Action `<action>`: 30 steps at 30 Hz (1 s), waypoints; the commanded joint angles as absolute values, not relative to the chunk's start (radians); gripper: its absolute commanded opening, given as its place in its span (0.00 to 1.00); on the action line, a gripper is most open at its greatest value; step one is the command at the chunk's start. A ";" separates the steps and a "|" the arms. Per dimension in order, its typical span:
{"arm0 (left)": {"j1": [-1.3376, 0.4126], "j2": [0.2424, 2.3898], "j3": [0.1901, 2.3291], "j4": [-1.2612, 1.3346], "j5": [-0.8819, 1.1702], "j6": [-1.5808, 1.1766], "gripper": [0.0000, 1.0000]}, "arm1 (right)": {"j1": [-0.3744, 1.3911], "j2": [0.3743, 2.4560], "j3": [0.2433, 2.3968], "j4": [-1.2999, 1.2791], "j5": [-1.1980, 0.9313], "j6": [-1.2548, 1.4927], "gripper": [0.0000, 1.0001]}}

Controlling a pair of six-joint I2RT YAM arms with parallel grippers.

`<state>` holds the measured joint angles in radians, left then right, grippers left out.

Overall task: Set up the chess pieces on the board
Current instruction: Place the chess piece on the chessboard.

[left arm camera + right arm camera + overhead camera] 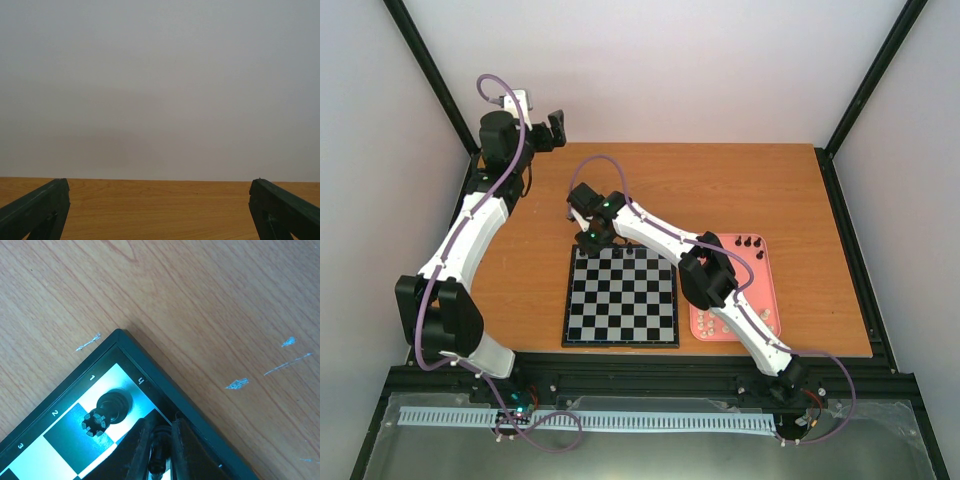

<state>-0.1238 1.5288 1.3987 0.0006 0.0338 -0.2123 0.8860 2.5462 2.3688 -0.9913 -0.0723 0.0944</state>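
The right arm [720, 275] reaches from its base at the near right edge of the table [520, 280] diagonally across the pink tray [768, 275] and the board [620, 298]. Its elbow is raised above the tray's left side, and its wrist is turned down over the board's far left corner. The right gripper [161, 424] points down there at a slant, its jaws narrow and set close on either side of a small black piece [159, 450] that stands upright just inside the board's border. Whether the pads press on it I cannot tell. Just beside it, on the corner square, stands a black rook [107, 412], apart from the fingers [137, 452]. More black pieces [750, 243] stand along the tray's far edge, with cream-white pieces [732, 320] at its near end. The left arm [470, 230] is folded high over the far left of the table, well away from the board. The left gripper [555, 130] is level and faces the back wall [160, 75], its jaws spread wide with nothing between them.
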 commanded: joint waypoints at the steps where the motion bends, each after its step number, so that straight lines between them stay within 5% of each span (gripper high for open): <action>1: -0.124 1.540 1.440 0.012 0.039 -0.207 1.00 | 0.900 2.535 2.369 -1.002 -0.077 0.099 0.16; 30: -0.124 1.539 1.442 0.010 0.032 -0.206 1.00 | 0.907 2.485 2.324 -0.995 -0.057 0.101 0.15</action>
